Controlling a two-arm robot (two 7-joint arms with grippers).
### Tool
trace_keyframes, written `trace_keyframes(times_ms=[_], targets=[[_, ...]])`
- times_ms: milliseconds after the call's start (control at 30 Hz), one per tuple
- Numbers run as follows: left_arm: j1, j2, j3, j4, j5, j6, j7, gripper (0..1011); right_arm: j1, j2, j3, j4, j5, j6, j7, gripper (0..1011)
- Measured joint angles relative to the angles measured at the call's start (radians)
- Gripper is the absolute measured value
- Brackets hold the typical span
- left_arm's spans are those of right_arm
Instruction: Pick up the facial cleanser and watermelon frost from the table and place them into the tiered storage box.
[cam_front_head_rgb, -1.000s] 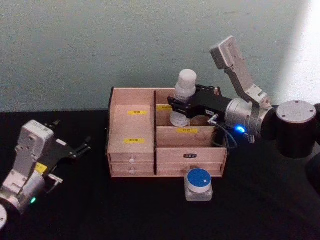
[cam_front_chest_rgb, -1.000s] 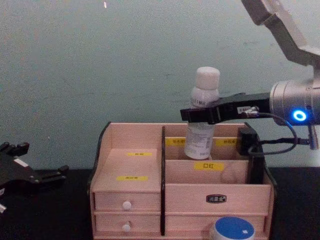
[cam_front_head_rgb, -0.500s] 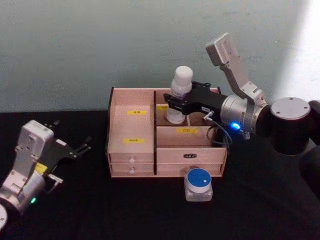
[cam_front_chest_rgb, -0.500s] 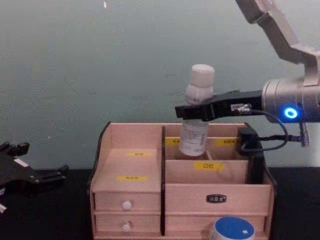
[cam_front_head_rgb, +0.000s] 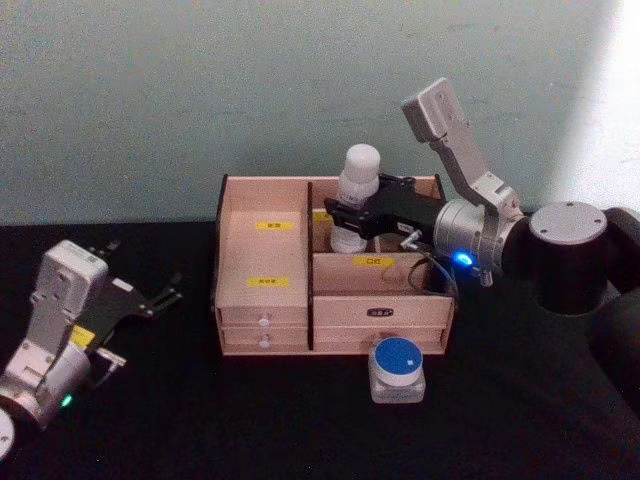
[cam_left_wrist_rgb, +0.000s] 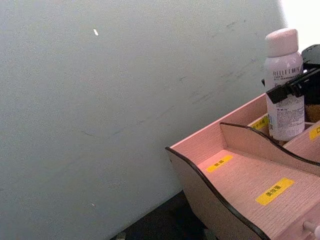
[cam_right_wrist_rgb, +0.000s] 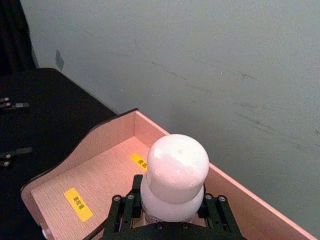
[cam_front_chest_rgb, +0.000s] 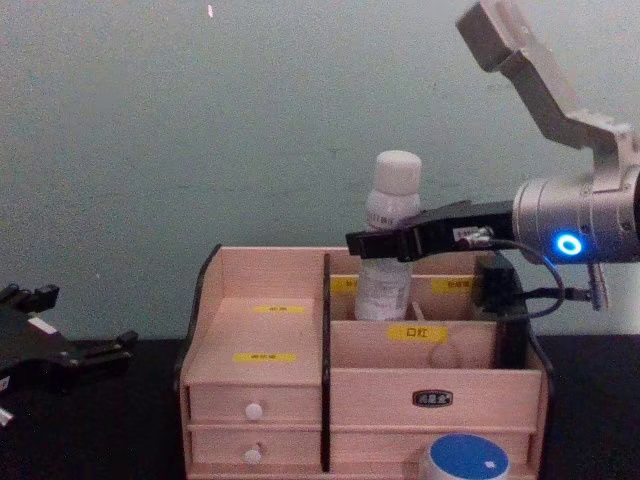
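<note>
The facial cleanser (cam_front_head_rgb: 357, 195) is a tall white bottle with a rounded cap, upright, its base down inside the back right compartment of the tiered storage box (cam_front_head_rgb: 262, 300). My right gripper (cam_front_head_rgb: 352, 214) is shut on the bottle's body, reaching in from the right; the chest view shows the gripper (cam_front_chest_rgb: 385, 243) clamped across the bottle (cam_front_chest_rgb: 390, 230). The watermelon frost (cam_front_head_rgb: 397, 367), a squat jar with a blue lid, stands on the table in front of the box's right end. My left gripper (cam_front_head_rgb: 160, 297) rests open at the left, apart from the box.
The table is covered in black cloth (cam_front_head_rgb: 250, 420), with a pale wall behind. The box has two white-knobbed drawers (cam_front_chest_rgb: 253, 410) at its left front and yellow labels on its steps. A cable (cam_front_chest_rgb: 545, 290) hangs by my right wrist.
My right gripper has carried the bottle left and down, so its base now sits lower in the back compartment. The left arm and the jar have not moved.
</note>
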Motion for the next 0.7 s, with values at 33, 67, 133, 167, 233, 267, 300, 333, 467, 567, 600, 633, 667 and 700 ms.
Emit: trace_keyframes(times_ms=[33,67,133,167,233,267,300,333,467,567,600,633,667,700], targets=[[0.000,0.000,0.000,0.000,0.000,0.000,0.000,1001,0.000,-0.002,0.000,0.004,-0.001,0.000,0.000,596],[0.000,0.000,0.000,0.000,0.000,0.000,0.000,1001,0.000,-0.002,0.000,0.006,-0.002,0.000,0.000,596],[0.000,0.000,0.000,0.000,0.000,0.000,0.000,1001,0.000,-0.005,0.000,0.013,-0.004,-0.001,0.000,596],[0.000,0.000,0.000,0.000,0.000,0.000,0.000,1001,0.000,-0.006,0.000,0.016,-0.005,0.000,0.000,596],[0.000,0.000,0.000,0.000,0.000,0.000,0.000,1001,0.000,-0.009,-0.001,0.024,-0.008,-0.001,-0.001,596],[0.000,0.000,0.000,0.000,0.000,0.000,0.000,1001,0.000,-0.010,-0.001,0.026,-0.009,-0.001,-0.001,596],[0.000,0.000,0.000,0.000,0.000,0.000,0.000,1001,-0.001,-0.012,-0.002,0.031,-0.011,-0.001,-0.001,596],[0.000,0.000,0.000,0.000,0.000,0.000,0.000,1001,-0.001,-0.013,-0.002,0.034,-0.012,-0.001,-0.001,596],[0.000,0.000,0.000,0.000,0.000,0.000,0.000,1001,-0.003,-0.018,-0.002,0.049,-0.017,-0.003,-0.002,596],[0.000,0.000,0.000,0.000,0.000,0.000,0.000,1001,-0.006,-0.021,-0.002,0.057,-0.020,-0.004,-0.004,595],[0.000,0.000,0.000,0.000,0.000,0.000,0.000,1001,-0.007,-0.022,-0.002,0.059,-0.021,-0.004,-0.004,596],[0.000,0.000,0.000,0.000,0.000,0.000,0.000,1001,-0.009,-0.023,-0.001,0.062,-0.022,-0.004,-0.004,596],[0.000,0.000,0.000,0.000,0.000,0.000,0.000,1001,-0.010,-0.023,-0.001,0.063,-0.022,-0.004,-0.004,596],[0.000,0.000,0.000,0.000,0.000,0.000,0.000,1001,-0.011,-0.024,-0.001,0.064,-0.023,-0.005,-0.004,596]])
